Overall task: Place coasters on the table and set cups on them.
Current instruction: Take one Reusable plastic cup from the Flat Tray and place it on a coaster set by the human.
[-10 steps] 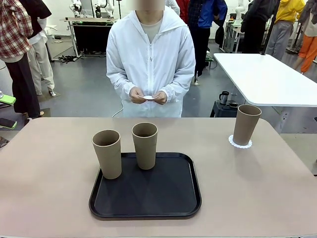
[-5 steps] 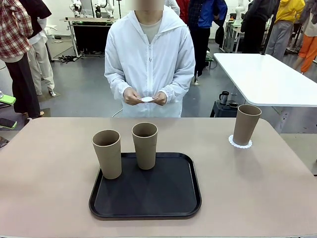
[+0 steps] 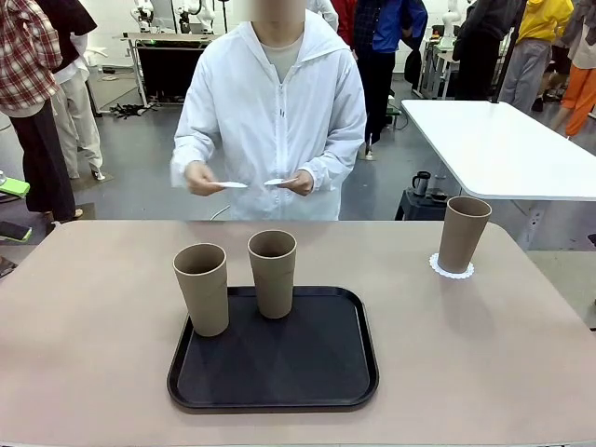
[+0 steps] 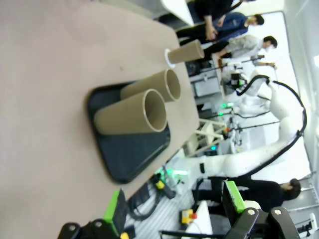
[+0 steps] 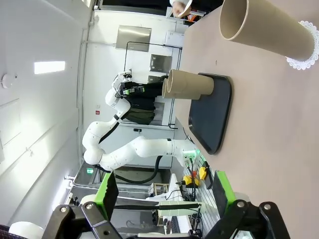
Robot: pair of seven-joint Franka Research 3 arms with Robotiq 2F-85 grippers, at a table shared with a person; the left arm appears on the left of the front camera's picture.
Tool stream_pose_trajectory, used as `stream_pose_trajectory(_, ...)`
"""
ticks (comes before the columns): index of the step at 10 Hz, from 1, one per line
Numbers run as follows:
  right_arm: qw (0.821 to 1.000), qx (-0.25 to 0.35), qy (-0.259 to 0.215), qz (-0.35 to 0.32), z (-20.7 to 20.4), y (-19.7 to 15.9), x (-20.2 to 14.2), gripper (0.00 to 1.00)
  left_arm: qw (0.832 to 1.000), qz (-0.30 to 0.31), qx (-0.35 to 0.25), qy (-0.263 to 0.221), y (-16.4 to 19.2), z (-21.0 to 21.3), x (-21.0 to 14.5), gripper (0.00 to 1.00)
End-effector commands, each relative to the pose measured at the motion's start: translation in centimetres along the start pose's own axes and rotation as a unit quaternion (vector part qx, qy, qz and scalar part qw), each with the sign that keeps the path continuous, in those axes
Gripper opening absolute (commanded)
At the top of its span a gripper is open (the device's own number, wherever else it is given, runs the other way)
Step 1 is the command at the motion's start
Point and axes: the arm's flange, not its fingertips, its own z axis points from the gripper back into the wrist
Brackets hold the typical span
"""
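Across the table (image 3: 93, 307) a person holds a white coaster (image 3: 228, 184) in one hand and another coaster (image 3: 277, 182) in the other. Two tan cups (image 3: 201, 289) (image 3: 272, 273) stand on the black tray (image 3: 279, 372). A third cup (image 3: 463, 233) stands on a lacy coaster (image 3: 452, 269) at the table's right. My left gripper (image 4: 174, 209) is open, off the table's edge, looking at the tray cups (image 4: 132, 113) from the side. My right gripper (image 5: 164, 194) is open too, well back from the cup on its coaster (image 5: 264, 30).
A white-topped table (image 3: 503, 149) stands behind the right side, with a small dark mug (image 3: 422, 182) beside it. Other people stand farther back. The beige top is bare left of the tray and in front of it.
The person's hands, together over one white piece before, have drawn apart; one hand moved toward picture left, and each now holds a coaster. Cups and tray have not moved.
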Motion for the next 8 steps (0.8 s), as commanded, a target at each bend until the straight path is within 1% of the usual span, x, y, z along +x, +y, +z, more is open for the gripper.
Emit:
stream_pose_trajectory(1, 1.0, 0.004, 0.005, 0.017, 0.49, -0.21, -0.17, 1.0, 1.0, -0.003, -0.004, -0.003, -0.14, -0.1, -0.02, 1.0)
stream_pose_trajectory(2, 1.0, 0.0, 0.0, 0.0, 0.0, 0.0, 0.0, 1.0, 1.0, -0.003, -0.004, -0.003, -0.14, -0.1, -0.02, 1.0)
stream_pose_trajectory(8, 1.0, 0.0, 0.0, 0.0, 0.0, 0.0, 0.0, 1.0, 1.0, -0.003, -0.004, -0.003, -0.14, -0.1, -0.02, 1.0)
